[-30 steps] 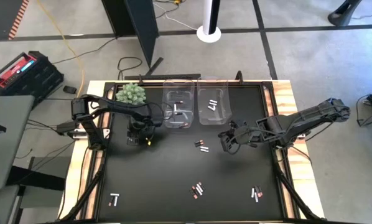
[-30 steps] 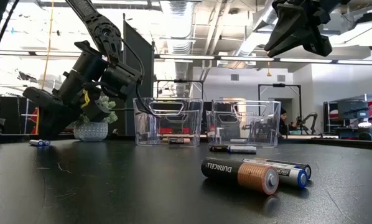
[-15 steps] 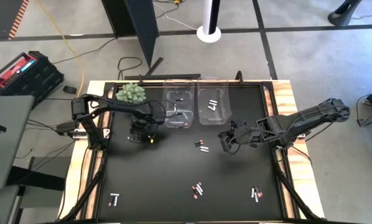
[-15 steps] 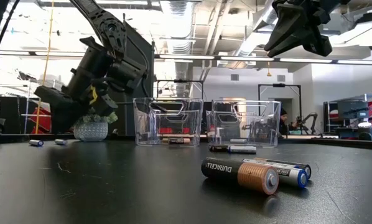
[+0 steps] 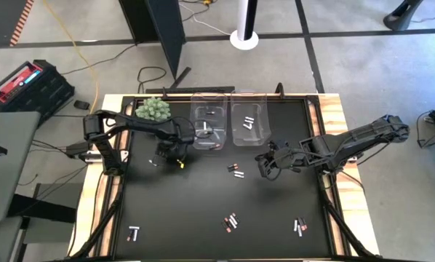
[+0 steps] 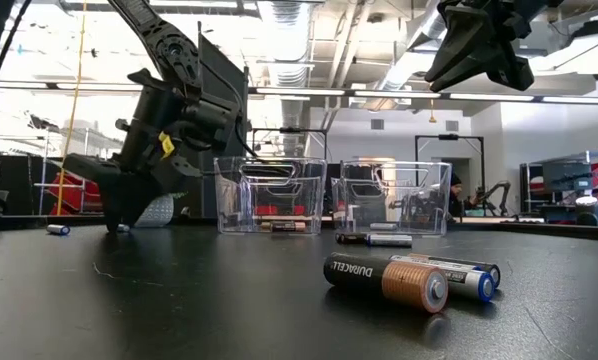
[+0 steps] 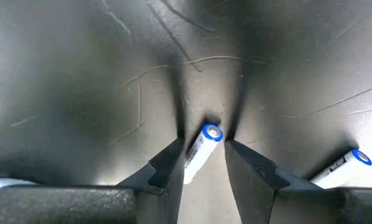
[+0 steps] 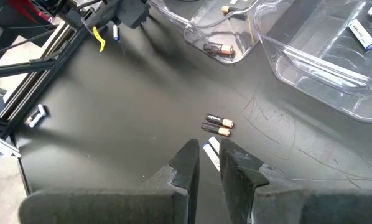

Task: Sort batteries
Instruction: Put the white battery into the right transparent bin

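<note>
1. Tabletop (image 5: 203,211), black and wide, carries everything: two clear bins at its far edge, a small green plant (image 5: 153,110) by the left one, and batteries scattered in small groups.
2. Arms come next in size. The left arm reaches to a spot just in front of the left bin (image 5: 208,125); the right arm hangs above the middle right of the tabletop, near the right bin (image 5: 248,124).
3. Bins already hold some cells: the left bin holds copper-ended ones, and the right bin holds white ones.
4. Left gripper (image 7: 201,146) is at work. The left wrist view shows its fingers spread on either side of a white battery (image 7: 200,147) with a blue end, the tips down at the tabletop. They do not appear to be pressing on it, so the step in hand seems to be the pick-up of this cell.
5. Right gripper (image 8: 209,157) waits, its fingers slightly apart and holding nothing, above a pair of batteries (image 8: 217,126) lying loose.
6. Next move, as a judgement: the left fingers need to close squarely on the white cell, lift it and carry it past the left bin to the right one, where the white cells lie.
7. Another white battery (image 7: 343,168) lies just beside, and more loose batteries (image 5: 230,222) wait near the front edge.
</note>
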Tool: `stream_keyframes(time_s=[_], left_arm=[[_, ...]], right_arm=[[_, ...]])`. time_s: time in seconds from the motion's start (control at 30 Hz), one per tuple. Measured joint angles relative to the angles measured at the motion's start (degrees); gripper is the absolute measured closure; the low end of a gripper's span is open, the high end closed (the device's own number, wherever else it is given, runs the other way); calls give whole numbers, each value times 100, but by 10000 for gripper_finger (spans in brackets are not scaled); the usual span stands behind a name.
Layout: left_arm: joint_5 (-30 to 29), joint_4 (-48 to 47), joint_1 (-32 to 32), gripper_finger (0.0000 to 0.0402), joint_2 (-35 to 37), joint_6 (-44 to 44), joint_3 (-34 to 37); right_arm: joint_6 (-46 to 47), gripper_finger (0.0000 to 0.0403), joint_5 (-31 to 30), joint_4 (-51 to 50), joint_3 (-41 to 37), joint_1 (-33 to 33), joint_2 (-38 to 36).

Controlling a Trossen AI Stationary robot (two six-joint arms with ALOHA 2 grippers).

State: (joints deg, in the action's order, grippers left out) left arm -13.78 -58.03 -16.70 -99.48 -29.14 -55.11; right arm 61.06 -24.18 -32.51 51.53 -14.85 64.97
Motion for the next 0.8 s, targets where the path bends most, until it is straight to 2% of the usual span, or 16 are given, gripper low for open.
stream_keyframes(time_s=[0.27,0.6,0.8], left_arm=[[306,40,-204,297,11,-166,-2],[334,-88,-294,387,14,-159,-13],[295,-156,-254,383,11,60,-11]], right_arm=[[1,321,0,0,0,0,0],[1,321,0,2,0,0,0],[0,321,0,2,0,0,-1]])
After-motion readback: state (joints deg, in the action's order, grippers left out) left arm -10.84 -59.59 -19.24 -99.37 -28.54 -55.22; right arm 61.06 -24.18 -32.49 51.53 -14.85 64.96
